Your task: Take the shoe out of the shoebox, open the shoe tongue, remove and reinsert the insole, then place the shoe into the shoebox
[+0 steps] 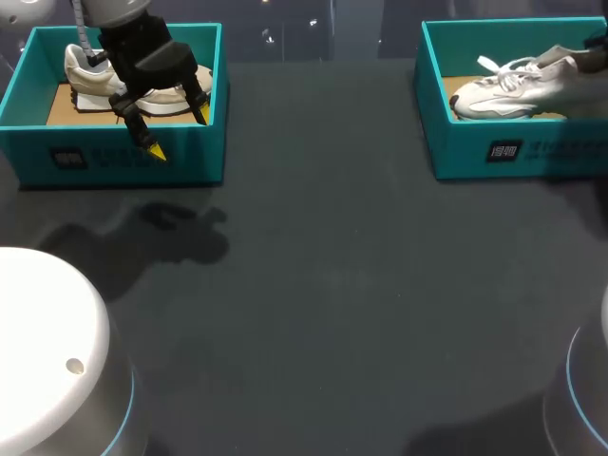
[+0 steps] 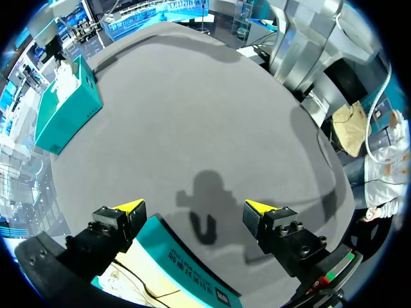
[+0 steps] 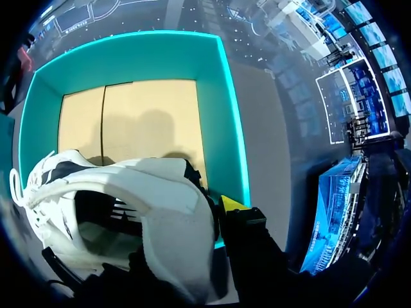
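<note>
White shoe (image 1: 503, 95) crosswise, toe leftward

the left gripper (image 1: 179, 133) is black and blocky, with two pointy yellow fingertips (image 2: 128, 206) and small round screws (image 2: 297, 226) on top. a grey ribbed cable (image 1: 88, 40) runs beside it. the left arm's base (image 1: 47, 323) is round and white with a light blue ring.

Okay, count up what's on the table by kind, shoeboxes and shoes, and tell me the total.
Teal shoeboxes: 2, the left shoebox and the right shoebox.
Shoes: 2, the beige shoe in the left one and the white shoe in the right one.
Total: 4
</note>
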{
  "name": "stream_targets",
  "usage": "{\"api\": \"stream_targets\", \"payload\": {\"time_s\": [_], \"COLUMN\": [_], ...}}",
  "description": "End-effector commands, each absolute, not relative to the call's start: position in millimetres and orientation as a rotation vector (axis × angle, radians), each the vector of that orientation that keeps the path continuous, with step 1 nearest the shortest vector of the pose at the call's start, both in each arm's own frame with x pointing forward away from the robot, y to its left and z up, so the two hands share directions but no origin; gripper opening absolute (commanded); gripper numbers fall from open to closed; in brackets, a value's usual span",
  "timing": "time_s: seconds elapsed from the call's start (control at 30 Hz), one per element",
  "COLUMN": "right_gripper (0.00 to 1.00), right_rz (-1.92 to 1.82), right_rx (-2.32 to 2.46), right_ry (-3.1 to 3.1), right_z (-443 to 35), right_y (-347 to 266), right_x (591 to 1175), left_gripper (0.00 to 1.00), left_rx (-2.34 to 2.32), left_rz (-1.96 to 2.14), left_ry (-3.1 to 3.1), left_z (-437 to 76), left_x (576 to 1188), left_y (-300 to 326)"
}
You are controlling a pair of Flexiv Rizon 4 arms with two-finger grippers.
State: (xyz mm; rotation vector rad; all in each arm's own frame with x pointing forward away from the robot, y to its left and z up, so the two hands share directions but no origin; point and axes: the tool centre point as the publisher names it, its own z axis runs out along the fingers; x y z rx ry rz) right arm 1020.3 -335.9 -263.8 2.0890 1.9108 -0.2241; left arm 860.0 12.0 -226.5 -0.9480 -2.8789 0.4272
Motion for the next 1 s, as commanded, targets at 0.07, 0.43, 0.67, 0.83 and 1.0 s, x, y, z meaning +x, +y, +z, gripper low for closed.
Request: {"api": "stream_targets", "payload": {"time_s": [0.07,0.43,0.67,0.83,1.0], "right_gripper": [0.00,0.00,0.00,0.00,0.00], "right_rz": [-0.214,-0.198,-0.196,-0.206,-0.205], "right_rx": [2.085,2.072,2.068,2.082,2.102], "right_ry": [1.913,1.923,1.924,1.917,1.911], "right_z": [-269,-277,-284,-289,-291], "right_y": [-332,-324,-319,-321,-325], "right_x": [1017,1015,1013,1013,1015], "left_gripper": [1.00,1.00,1.00,1.00,1.00], "left_rx": [-0.949,-0.949,-0.949,-0.949,-0.949], "left_rz": [0.424,0.424,0.424,0.424,0.424], "left_ry": [-2.879,-2.879,-2.879,-2.879,-2.879], "left_z": [-226,-226,-226,-226,-226], "left_x": [860,860,860,860,860], "left_y": [12,12,12,12,12]}}
